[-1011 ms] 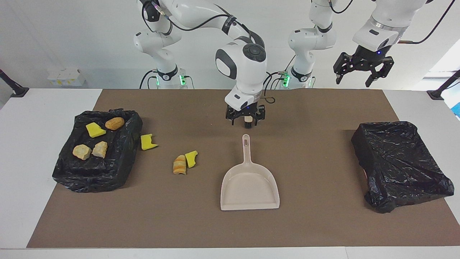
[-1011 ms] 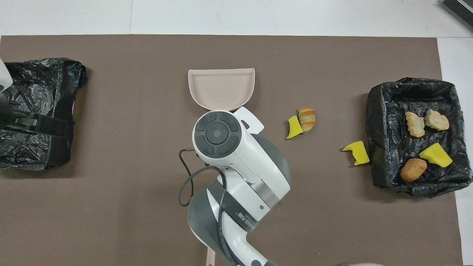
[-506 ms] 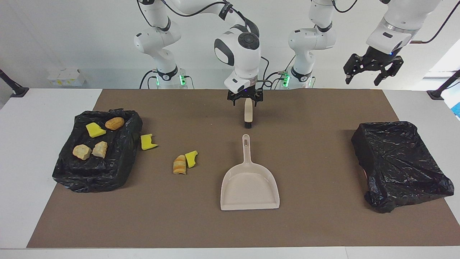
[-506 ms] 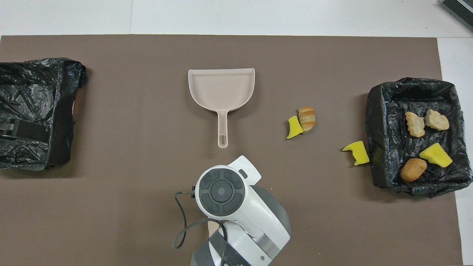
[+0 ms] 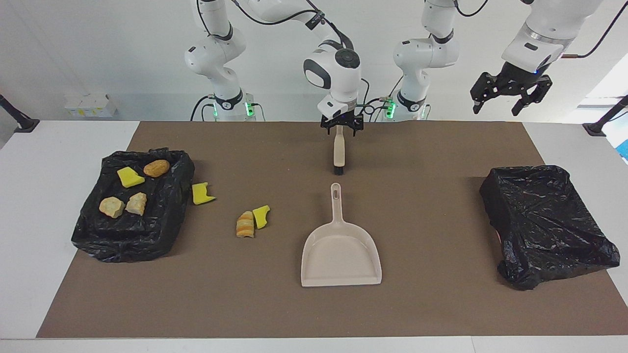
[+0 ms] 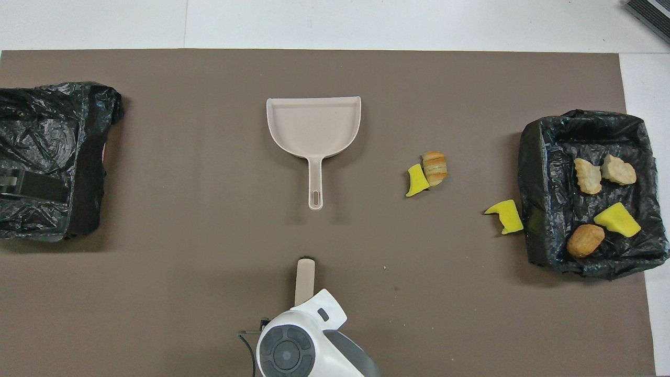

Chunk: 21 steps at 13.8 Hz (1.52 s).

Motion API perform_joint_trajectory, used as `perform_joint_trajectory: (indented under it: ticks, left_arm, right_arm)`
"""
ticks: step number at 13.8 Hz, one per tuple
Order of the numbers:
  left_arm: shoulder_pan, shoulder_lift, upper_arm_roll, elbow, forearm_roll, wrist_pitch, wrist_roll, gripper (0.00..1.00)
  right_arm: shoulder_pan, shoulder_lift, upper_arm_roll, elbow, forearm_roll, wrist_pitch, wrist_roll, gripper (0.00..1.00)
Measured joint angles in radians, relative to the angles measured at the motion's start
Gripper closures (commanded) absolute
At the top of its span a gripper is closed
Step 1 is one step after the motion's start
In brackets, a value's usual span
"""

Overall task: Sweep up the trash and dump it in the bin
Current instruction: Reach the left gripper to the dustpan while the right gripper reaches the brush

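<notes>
Duly found right end effector [image 5: 342, 126] wide, empty, over brush [image 5: 338, 154]; loose trash [image 5: 245, 224] off toward right arm's counter [image 5: 29, 220] end; left end effector [image 5: 510, 95] wide, idle.

Open brown mat [image 5: 431, 304] between the dustpan [image 5: 342, 255] and the covered black bin [image 5: 544, 223] at the left arm's end, nothing lying there. Toward the right arm's end, three loose scraps block the lane: a croissant piece [image 5: 245, 224] touching a yellow sponge piece [image 5: 261, 216], another sponge piece [image 5: 201, 193] against the open black-lined bin [image 5: 105, 240]. The brush [image 5: 338, 156] lies nearer the robots than the dustpan handle, with a narrow gap between them.
</notes>
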Motion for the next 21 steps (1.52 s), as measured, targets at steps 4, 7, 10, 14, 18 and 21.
perform_joint_trajectory:
  ticks: [4,7,10,14,18,21]
  left_arm:
    - [-0.002,0.0,-0.001,0.0,0.0,0.004,0.0,0.0]
    - [-0.02,0.0,-0.015,-0.002,-0.001,0.038,0.0,0.0]
    - [-0.056,0.004,-0.029,-0.01,-0.001,0.074,-0.007,0.0]
    - [-0.13,0.05,-0.031,-0.019,-0.001,0.156,-0.075,0.0]
    - [-0.252,0.147,-0.035,-0.024,0.0,0.237,-0.249,0.0]
    - [-0.302,0.217,-0.035,-0.024,0.0,0.31,-0.349,0.0]
  right_arm:
    - [0.037,-0.025,0.0,-0.038,0.026,0.0,0.038,0.0]
    - [0.055,-0.039,0.001,-0.045,0.048,0.0,0.043,0.22]
    - [0.056,-0.042,0.001,-0.046,0.051,0.0,0.044,0.59]
    - [0.056,-0.043,0.0,-0.046,0.053,0.0,0.044,1.0]
    - [0.048,-0.051,-0.01,-0.025,0.054,-0.115,0.044,1.0]
    - [-0.006,-0.074,-0.016,-0.012,0.054,-0.24,0.044,1.0]
